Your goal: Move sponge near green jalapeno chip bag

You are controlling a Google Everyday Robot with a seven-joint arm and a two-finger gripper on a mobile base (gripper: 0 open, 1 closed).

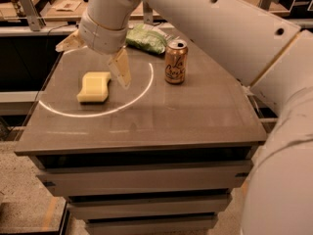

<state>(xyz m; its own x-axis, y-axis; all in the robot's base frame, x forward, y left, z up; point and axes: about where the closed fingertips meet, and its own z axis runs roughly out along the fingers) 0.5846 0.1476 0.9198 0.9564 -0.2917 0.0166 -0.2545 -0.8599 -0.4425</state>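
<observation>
Currently: gripper [93, 65] spread wide, hanging just over sponge [94, 87] at left of table [195, 116] — one finger beside its right edge. Chip bag [145, 38] at far edge, apart from sponge; can [175, 61] near bag.

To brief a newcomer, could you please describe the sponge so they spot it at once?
On the grey table, look at the left part, by the open pincer. The sponge is the pale yellow foam block with pinched sides, unlike the upright tan can and crinkled green bag.
</observation>
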